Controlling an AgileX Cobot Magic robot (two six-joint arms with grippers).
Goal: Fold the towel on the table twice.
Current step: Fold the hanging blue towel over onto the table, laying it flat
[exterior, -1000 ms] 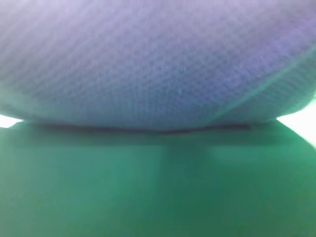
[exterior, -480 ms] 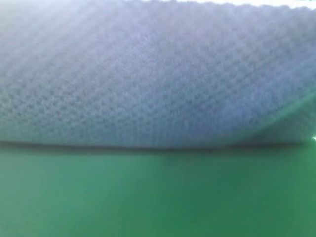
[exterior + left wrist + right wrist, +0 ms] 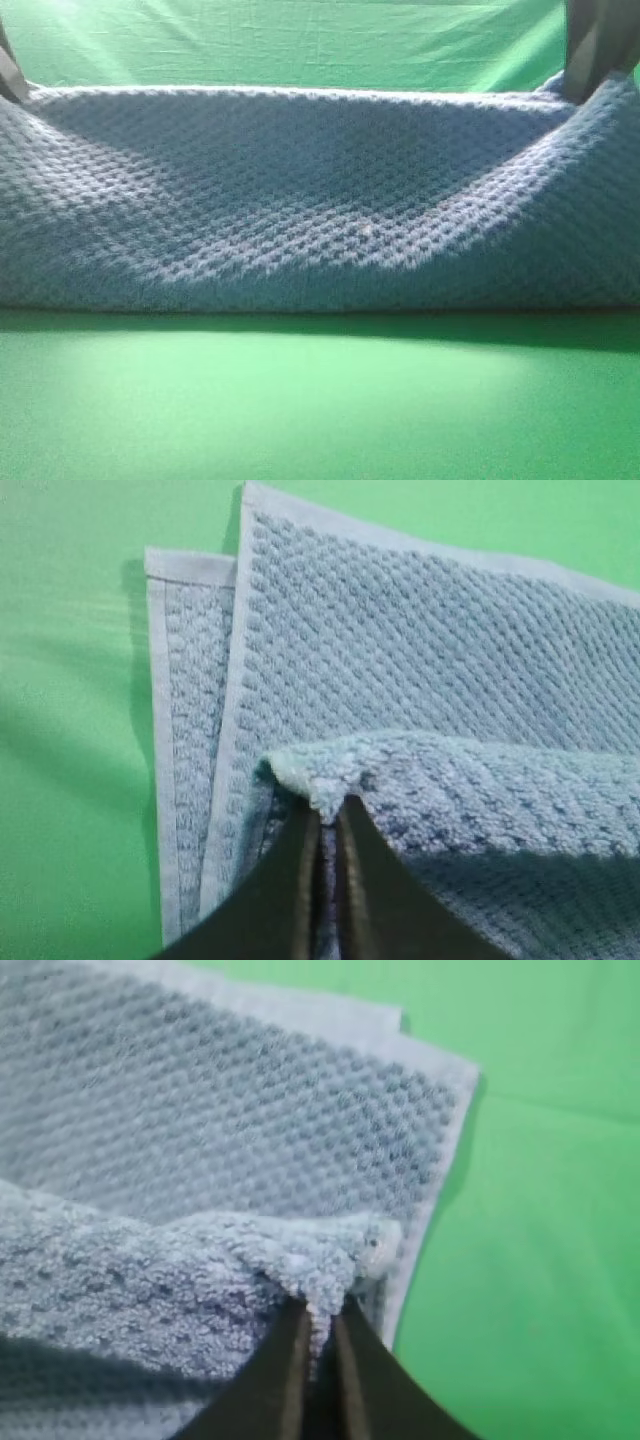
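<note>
The blue-grey waffle towel point(image 3: 320, 210) spans the whole exterior view, its near fold resting on the green table point(image 3: 320, 400) and its far edge lifted and sagging between the two arms. My left gripper point(image 3: 328, 815) is shut on a pinched towel corner point(image 3: 320, 770) above the flat layers of the towel point(image 3: 420, 640). My right gripper point(image 3: 322, 1315) is shut on the opposite corner point(image 3: 320, 1255) above the flat towel point(image 3: 250, 1110). In the exterior view only the gripper fingers show, at the top left point(image 3: 10, 75) and top right point(image 3: 595, 45).
A wrinkled green cloth backdrop point(image 3: 300, 40) hangs behind the towel. Bare green table lies left of the towel in the left wrist view point(image 3: 70, 730) and right of it in the right wrist view point(image 3: 540, 1210).
The towel has moved away from the exterior camera and lowered. It filled the upper view blurred before; now its far edge and the backdrop show.
</note>
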